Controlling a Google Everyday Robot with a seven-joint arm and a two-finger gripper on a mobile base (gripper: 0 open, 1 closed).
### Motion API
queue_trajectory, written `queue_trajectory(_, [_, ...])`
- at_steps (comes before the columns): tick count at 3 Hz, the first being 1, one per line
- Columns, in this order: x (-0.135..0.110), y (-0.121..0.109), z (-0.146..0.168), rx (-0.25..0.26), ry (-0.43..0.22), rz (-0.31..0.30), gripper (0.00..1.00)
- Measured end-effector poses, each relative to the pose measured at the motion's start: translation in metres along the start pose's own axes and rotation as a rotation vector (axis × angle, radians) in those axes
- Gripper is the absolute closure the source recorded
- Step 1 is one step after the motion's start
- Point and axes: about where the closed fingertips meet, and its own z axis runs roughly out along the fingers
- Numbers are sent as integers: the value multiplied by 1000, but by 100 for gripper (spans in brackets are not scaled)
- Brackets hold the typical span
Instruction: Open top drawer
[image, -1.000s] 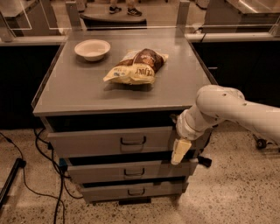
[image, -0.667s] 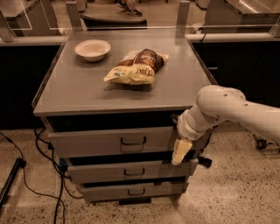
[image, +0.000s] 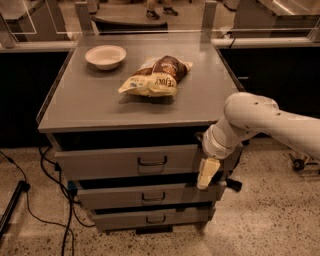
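The top drawer (image: 115, 162) is the tallest of three flat grey fronts under the cabinet top, with a small dark wire loop handle (image: 152, 161) at its centre. It stands out slightly from the cabinet, with a dark gap above it. My gripper (image: 206, 175) hangs from the white arm (image: 260, 122) at the right end of this drawer front, pointing down, its pale tip reaching the second drawer's level. It is well to the right of the handle.
Two shorter grey drawers (image: 145, 196) (image: 155, 218) sit below. On the cabinet top (image: 80, 100) lie a white bowl (image: 105, 56) and a chip bag (image: 156, 77). Black cables (image: 52, 172) trail on the floor at left. A glass partition runs behind.
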Motion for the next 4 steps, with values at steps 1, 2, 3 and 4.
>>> queue_trajectory(1, [2,4,-2,-39,-3,16,0])
queue_trajectory(2, [3,8,-4,-48,-2,20,0])
queue_trajectory(3, [5,17,-10,-94,0,38,0])
queue_trajectory(4, [9,31,-19,-148,12,54,0])
